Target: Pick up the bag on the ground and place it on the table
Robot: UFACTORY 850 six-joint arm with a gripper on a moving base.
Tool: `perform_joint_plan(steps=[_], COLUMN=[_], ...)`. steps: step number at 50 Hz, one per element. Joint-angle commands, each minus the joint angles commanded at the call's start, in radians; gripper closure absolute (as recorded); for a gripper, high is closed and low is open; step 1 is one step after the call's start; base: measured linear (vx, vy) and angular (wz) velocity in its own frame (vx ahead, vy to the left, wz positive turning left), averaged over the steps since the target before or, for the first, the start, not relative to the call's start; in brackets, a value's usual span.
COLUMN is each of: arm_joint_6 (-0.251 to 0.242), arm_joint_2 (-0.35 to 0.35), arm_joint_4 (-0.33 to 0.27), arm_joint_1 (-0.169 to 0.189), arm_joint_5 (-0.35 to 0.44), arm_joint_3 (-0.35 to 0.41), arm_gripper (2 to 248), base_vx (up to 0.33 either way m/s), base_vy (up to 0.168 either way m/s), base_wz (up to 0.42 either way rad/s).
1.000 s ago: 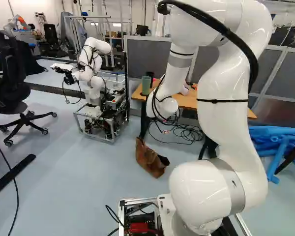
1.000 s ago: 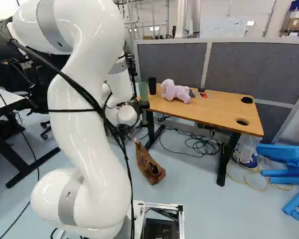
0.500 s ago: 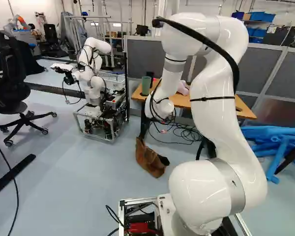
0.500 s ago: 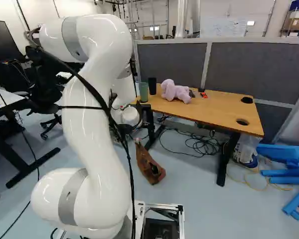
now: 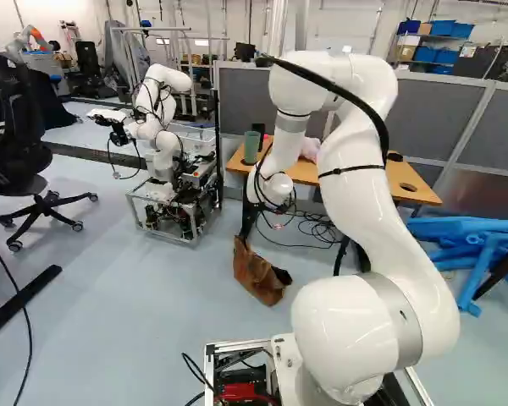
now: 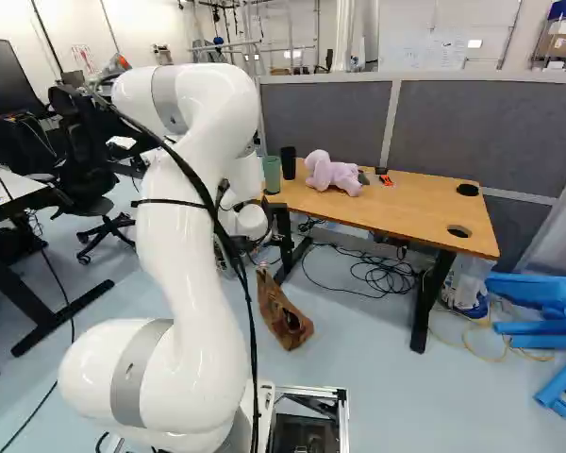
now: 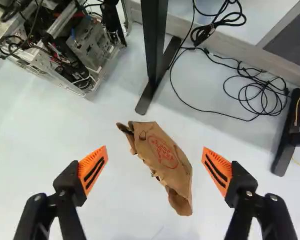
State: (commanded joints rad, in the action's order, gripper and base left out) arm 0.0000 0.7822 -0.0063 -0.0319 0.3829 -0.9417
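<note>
The step in hand looks to be the approach to the bag [image 7: 162, 155], which lies on the floor [image 7: 50, 150] in front of the bench [image 6: 415, 208], just beside the foot of its left leg [image 7: 152, 50]. The fingers [image 7: 93, 170] are wide apart and hold nothing, with the bag below and between them in the wrist view; the next move likely calls for lowering onto it, perhaps with a small turn to suit its slant, then closing, keeping off that leg. The carry up to the bench is all to be done. Counting from left to right: one other robot [image 5: 163, 110], left of the bench; one arm [image 6: 179, 255] at work, reaching toward the bench's left end; one brown bag, for the lift; on the bench, one green cup [image 6: 272, 176] at its left end, one black cup [image 6: 289, 162] next along, so two cups, then one pink plush toy [image 6: 333, 176] and one small red-and-black item [image 6: 385, 179]. Under the bench lies one tangle of black cable [image 6: 387, 274]; how many cables make it up I cannot tell. The bench shows two legs, with one clear plastic bag [image 6: 467, 283] by the right leg [image 6: 430, 302]. Right of the bench are several blue tubes [image 6: 547, 341], too jumbled to count surely.
</note>
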Motion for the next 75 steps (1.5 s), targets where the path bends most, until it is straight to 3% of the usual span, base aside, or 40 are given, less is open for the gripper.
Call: perform_joint_plan(steps=[37, 69, 75], arm_joint_6=[0.0, 0.0, -0.032], arm_joint_2=[0.203, 0.321, 0.342], arm_joint_4=[0.0, 0.0, 0.0], arm_joint_1=[-0.025, -0.026, -0.026], arm_joint_5=[-0.134, -0.244, -0.248], arm_joint_3=[-0.218, -0.306, -0.322], arm_gripper=[3, 3, 3], base_vx=[0.0, 0.0, 0.0], base_vy=[0.0, 0.0, 0.0], base_wz=[0.0, 0.0, 0.0])
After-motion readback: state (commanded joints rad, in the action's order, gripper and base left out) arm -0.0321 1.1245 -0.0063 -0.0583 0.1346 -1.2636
